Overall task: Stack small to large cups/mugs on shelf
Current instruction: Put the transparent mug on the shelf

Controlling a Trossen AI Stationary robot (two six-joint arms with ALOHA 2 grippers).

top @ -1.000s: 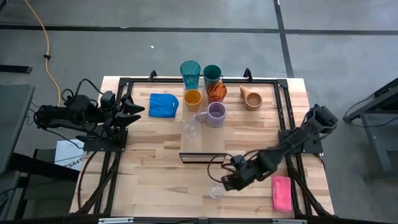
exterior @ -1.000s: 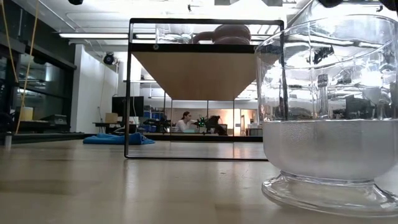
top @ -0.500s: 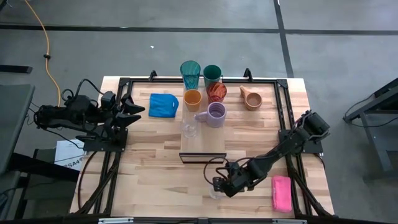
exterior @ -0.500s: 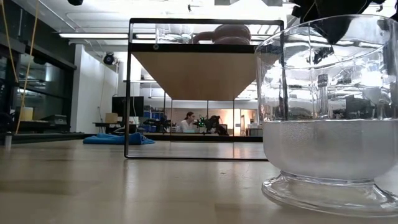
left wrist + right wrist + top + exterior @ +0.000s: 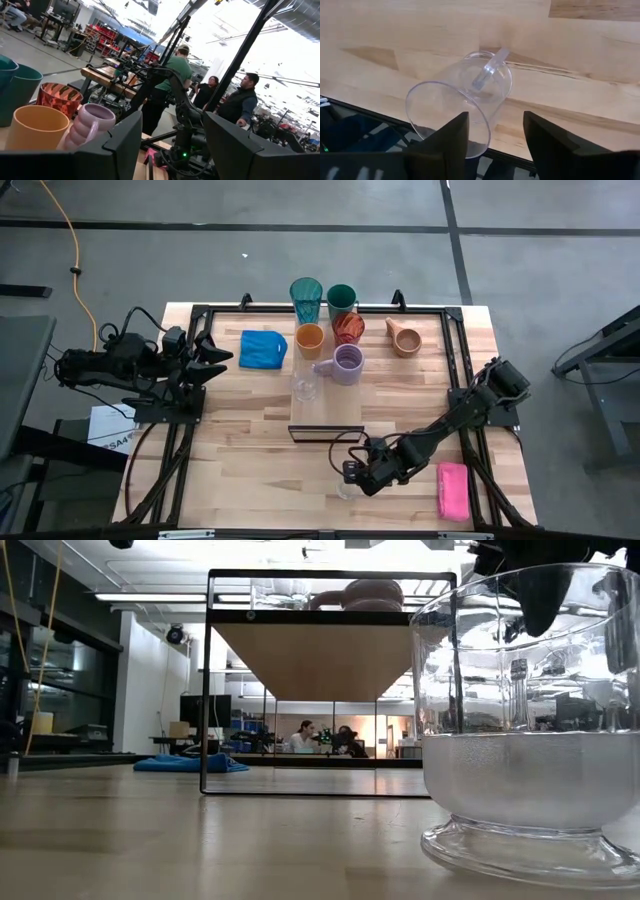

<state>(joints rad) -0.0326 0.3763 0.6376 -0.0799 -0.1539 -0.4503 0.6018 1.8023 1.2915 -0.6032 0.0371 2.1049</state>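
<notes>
Wooden table (image 5: 250, 450): right pincer (image 5: 349, 476) spread around the glass (image 5: 346, 488) near the shelf (image 5: 326, 411); left pincer (image 5: 222, 356) part open at the table's left edge.

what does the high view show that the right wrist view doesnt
Only the high view: the left gripper waiting open at the table's left edge, the blue cloth, the pink sponge, the shelf with a second clear glass on it, and the coloured cups behind.

Only the right wrist view: the near clear glass close up, with one finger inside its rim and the other outside.

Both: the right gripper at that glass, on the wooden table.
</notes>
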